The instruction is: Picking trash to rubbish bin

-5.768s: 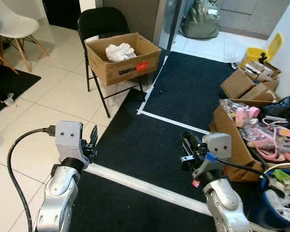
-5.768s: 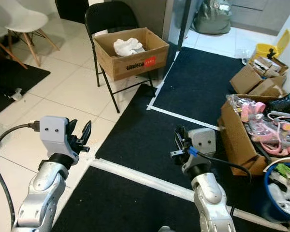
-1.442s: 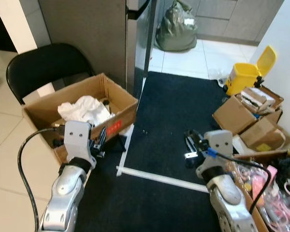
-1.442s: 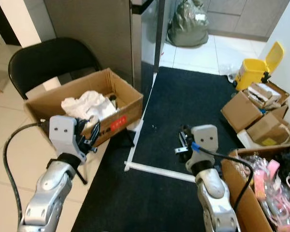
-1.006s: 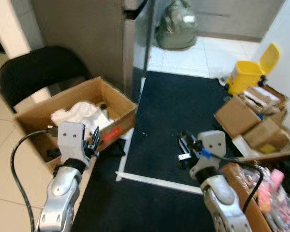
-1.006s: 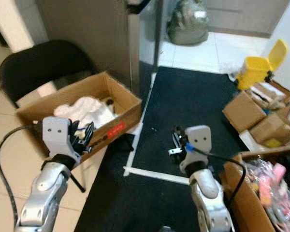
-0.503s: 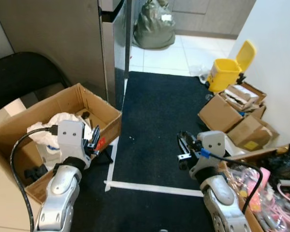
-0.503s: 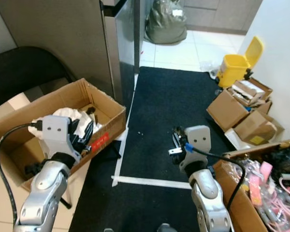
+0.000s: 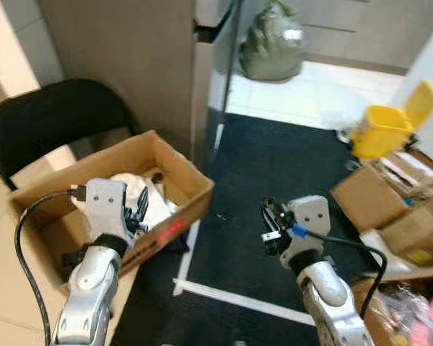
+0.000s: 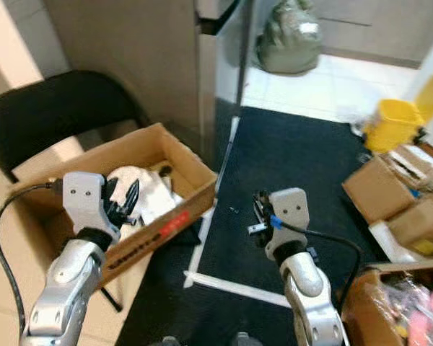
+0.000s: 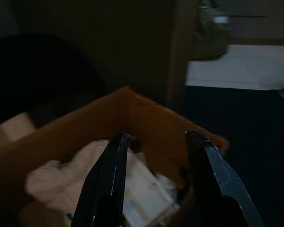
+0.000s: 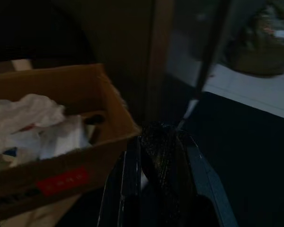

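- Right end effector (image 12: 157,156) is clamped narrow around a crumpled piece of black trash (image 12: 162,163), held above the black floor mat (image 9: 274,173).
- Left end effector (image 11: 156,156) hangs with its fingers spread and nothing between them, over the open brown cardboard box (image 10: 191,169) of white crumpled paper (image 10: 148,189) that sits on a black folding chair (image 10: 50,108).
- Progress, as I judge it: the trash is picked up but not yet binned; carrying and dropping remain.
- Yellow flip-lid rubbish bin (image 9: 381,130) stands well apart, far across the mat near some closed brown cartons (image 9: 390,202).
- Right wrist view reveals the pinched trash, which the head views leave too small to make out.
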Motion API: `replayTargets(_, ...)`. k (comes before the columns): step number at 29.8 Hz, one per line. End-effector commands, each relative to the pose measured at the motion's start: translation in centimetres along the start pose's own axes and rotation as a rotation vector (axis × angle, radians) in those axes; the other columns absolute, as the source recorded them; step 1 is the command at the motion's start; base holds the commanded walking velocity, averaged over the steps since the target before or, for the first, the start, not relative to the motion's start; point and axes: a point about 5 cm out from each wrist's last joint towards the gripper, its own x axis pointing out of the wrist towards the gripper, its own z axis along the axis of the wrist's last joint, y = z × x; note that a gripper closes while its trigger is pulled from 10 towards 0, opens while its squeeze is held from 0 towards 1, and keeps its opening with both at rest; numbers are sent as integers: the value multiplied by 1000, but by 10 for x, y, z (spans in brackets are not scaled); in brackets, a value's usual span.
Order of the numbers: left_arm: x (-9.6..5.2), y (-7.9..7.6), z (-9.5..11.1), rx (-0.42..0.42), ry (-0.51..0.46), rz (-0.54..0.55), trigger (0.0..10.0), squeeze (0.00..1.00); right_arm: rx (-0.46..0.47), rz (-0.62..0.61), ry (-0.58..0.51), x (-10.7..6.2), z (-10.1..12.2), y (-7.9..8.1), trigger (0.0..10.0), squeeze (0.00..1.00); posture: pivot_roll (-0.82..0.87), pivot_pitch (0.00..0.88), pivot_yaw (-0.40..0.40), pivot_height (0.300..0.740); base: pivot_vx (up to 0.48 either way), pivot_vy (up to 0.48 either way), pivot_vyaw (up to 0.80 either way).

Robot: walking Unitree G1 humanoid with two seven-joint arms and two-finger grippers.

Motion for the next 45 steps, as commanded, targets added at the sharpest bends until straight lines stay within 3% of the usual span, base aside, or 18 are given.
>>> replayTargets(1,-2,-2,-4,4,20,-11,10000,0,-5,-20,17,-3,-4,-4,10000,0,-10,153,-36,740,307,0,688)
replayTargets(15,-3,-2,-3,5,18,-13,10000,0,-9,-18,14,-3,-4,-4,10000,0,-8,140,-36,740,310,0,691)
replayTargets(30,-2,-2,-4,1,24,-16,10000,0,-3,-17,11,1,-6,-4,10000,0,-5,129,-38,740,302,0,0)
replayTargets(35,0,-12,-17,22,123,-101,10000,0,-26,23,14,10,-8,-2,10000,0,0,132,-36,740,0,0,0)
replayTargets(39,2,-16,-31,100,228,-155,10000,0,-20,81,-1,21,-5,4,10000,0,5,136,-48,740,0,0,0)
replayTargets(42,7,-25,-47,181,338,-285,10000,0,-19,194,31,45,-10,22,10000,0,-1,142,-51,740,0,0,0)
replayTargets(45,10,-28,-50,198,364,-314,10000,0,-43,259,80,52,-21,31,10000,0,10,151,-59,740,0,0,0)
